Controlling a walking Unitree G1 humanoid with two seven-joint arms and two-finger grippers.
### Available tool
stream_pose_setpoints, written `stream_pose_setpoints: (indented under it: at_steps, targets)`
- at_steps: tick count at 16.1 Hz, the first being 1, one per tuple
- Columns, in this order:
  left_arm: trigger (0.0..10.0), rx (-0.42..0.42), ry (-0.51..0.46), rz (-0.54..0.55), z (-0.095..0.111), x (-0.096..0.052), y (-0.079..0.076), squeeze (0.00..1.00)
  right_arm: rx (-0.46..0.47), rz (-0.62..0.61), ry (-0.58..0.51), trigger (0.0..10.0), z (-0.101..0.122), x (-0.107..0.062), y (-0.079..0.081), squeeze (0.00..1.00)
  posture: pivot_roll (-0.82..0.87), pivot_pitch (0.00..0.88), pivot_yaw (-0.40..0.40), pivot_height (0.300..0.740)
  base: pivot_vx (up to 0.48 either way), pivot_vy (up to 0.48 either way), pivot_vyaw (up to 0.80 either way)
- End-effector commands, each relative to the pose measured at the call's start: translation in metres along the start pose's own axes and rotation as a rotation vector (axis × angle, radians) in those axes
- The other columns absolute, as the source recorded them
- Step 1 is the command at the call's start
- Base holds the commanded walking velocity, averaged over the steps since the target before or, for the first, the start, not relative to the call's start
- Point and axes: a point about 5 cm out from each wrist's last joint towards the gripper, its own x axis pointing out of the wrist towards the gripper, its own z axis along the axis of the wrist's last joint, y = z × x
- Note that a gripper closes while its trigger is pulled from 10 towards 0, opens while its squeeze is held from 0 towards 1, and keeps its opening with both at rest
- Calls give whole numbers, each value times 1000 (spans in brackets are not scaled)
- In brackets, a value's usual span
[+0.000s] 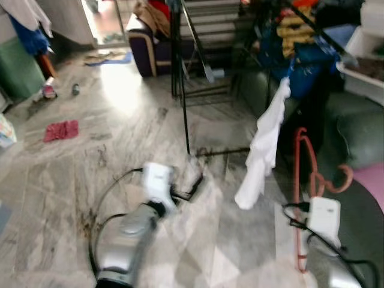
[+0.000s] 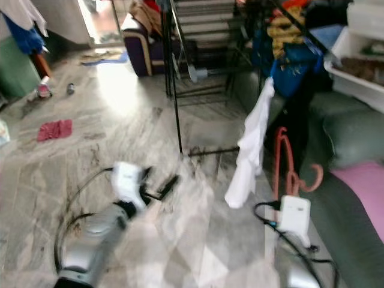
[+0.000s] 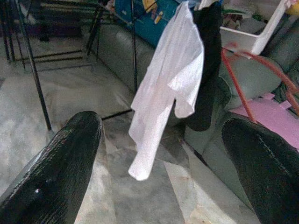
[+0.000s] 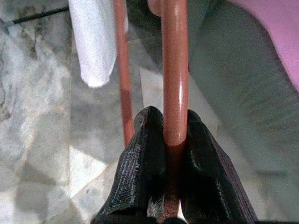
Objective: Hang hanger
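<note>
A red-orange plastic hanger (image 1: pixel 300 192) stands roughly upright at the lower right, its hook (image 1: pixel 336 183) curling toward the sofa. My right gripper (image 4: pixel 169 122) is shut on one of its bars (image 4: pixel 174 70), low in front of the sofa. My left gripper (image 1: pixel 189 185) is held out over the marble floor with its fingers (image 3: pixel 60 172) wide apart and nothing between them. Beyond it a white garment (image 1: pixel 263 150) hangs from the black drying rack (image 1: pixel 183 90).
A grey-green sofa (image 1: pixel 357 135) with a pink sheet (image 1: pixel 372 180) lines the right side. A white basket (image 1: pixel 366 57) and piled clothes sit above it. A red cloth (image 1: pixel 61 129) lies on the floor at the left. A dark armchair (image 1: pixel 150 48) stands at the back.
</note>
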Motion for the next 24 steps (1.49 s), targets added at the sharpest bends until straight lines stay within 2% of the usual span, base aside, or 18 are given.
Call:
stream_pose_setpoints:
  at_steps: [1,2,4,8,12,14,24]
  targets:
    - [10000,26,28,63,-5,-7,14,0,-2,122,21,10000,-1,-3,23,0,-65,0,0,740,352,0,0]
    - [10000,16,25,67,-5,-7,14,0,-28,165,17,10000,0,-5,30,0,-67,0,1,740,304,371,0]
    - [10000,21,12,55,-2,-5,12,0,-62,136,0,10000,2,-5,29,0,-63,0,-3,740,292,381,0]
    - [10000,29,13,63,-3,-4,14,0,-65,183,21,10000,-3,-7,34,0,-64,0,-6,740,290,384,0]
    - [10000,41,27,41,-6,-3,8,0,-64,200,26,10000,0,-6,39,0,-61,0,-6,740,318,357,0]
    - [10000,36,35,48,-7,-4,9,0,-44,133,8,10000,4,-2,30,0,-55,0,-7,740,463,0,0]
    - [10000,42,67,72,-11,-6,10,0,-61,152,-23,10000,16,2,27,0,-54,0,-10,740,480,0,0]
